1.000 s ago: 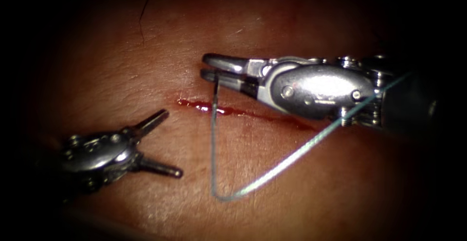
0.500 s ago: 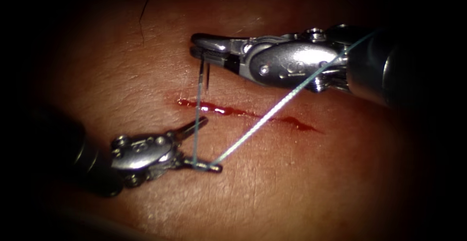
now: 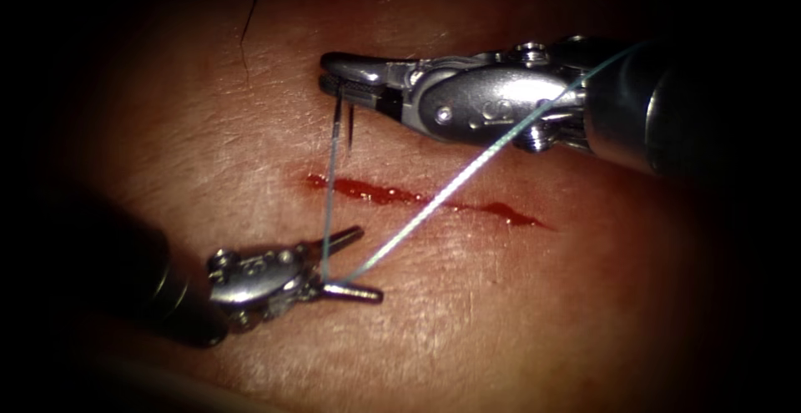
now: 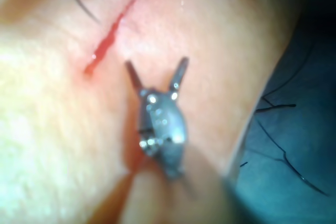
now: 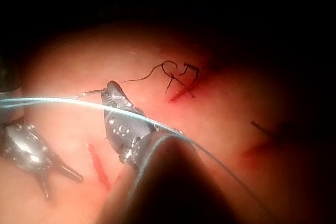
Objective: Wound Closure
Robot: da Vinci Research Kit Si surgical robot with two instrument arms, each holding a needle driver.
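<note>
Right tool (image 3: 334, 73): jaws closed on needle (image 3: 349, 125), clear of tissue (image 3: 517, 296).
Thread (image 3: 434, 200): down from needle, around left tool's lower jaw, up to right.
Left tool (image 3: 355, 263): jaws spread, holding nothing.
Cut (image 3: 417, 198): red fluid along it.
</note>
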